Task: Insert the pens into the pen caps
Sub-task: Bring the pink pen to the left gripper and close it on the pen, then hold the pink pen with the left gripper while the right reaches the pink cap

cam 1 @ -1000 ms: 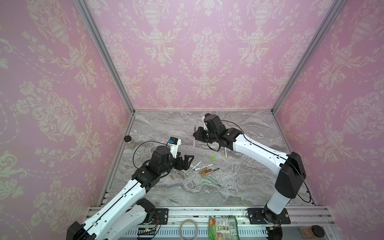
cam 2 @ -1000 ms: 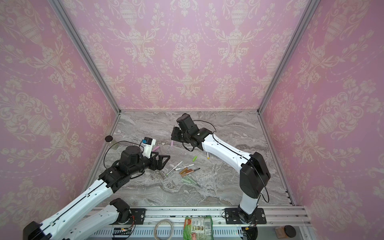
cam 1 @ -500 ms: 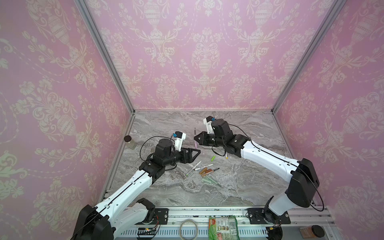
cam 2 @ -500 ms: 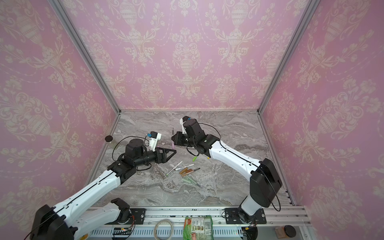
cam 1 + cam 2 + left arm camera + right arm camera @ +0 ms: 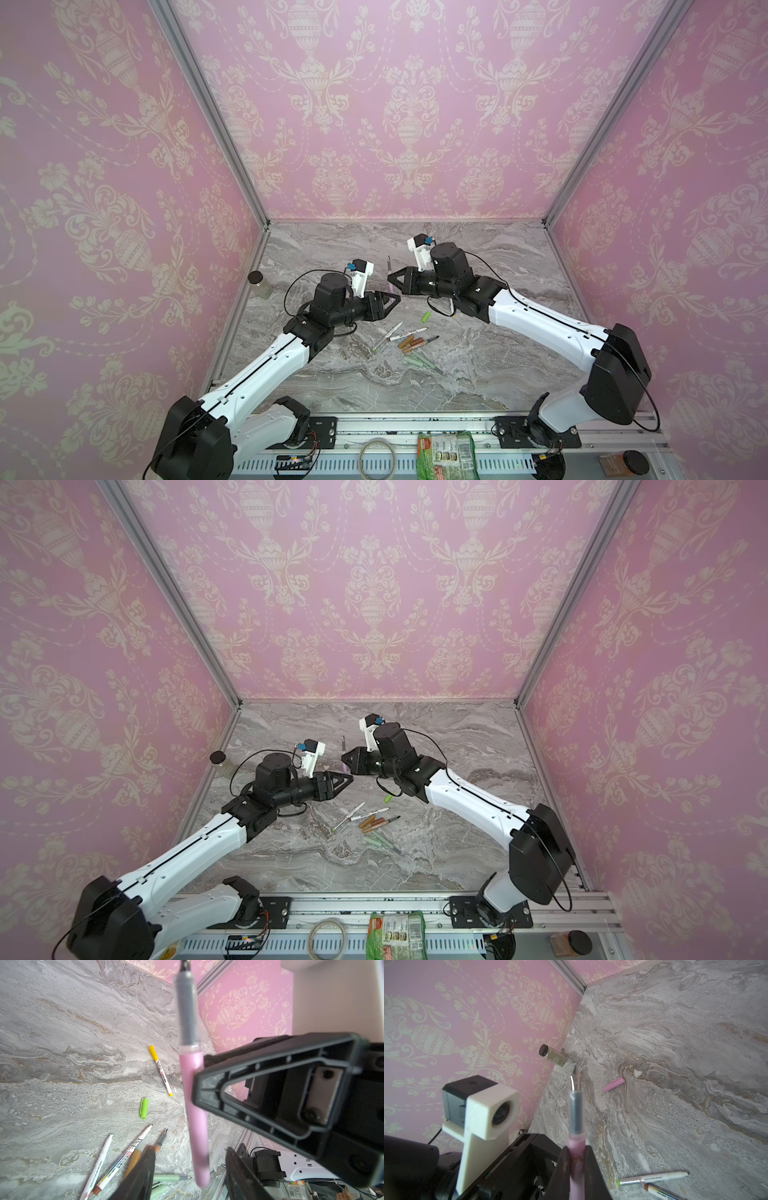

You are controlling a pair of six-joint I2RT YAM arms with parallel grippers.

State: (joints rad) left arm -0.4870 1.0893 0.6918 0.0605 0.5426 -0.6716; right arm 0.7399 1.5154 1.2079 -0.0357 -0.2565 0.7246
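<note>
The right gripper (image 5: 576, 1159) has its jaws closed tight on the barrel of the pink pen (image 5: 194, 1105), which it holds roughly upright above the table (image 5: 478, 374), dark tip uppermost. The left gripper (image 5: 190, 1153) is close under it, jaws about half open around the pen's lower end, with a gap on each side. The pink cap (image 5: 614, 1084), the bright green cap (image 5: 144, 1108) and the other pens (image 5: 409, 336) lie on the table.

Legible text: none that we can read.
- Yellow-capped pen (image 5: 161, 1070), lying apart from the pile: dark print on the white barrel, too small.
- Striped white pen (image 5: 124, 1157), in the pile: coloured label, blurred.
- Green packet (image 5: 444, 455), near edge: printed labels, unreadable.
- Jar (image 5: 555, 1057), by the left wall: faint label, illegible.
</note>
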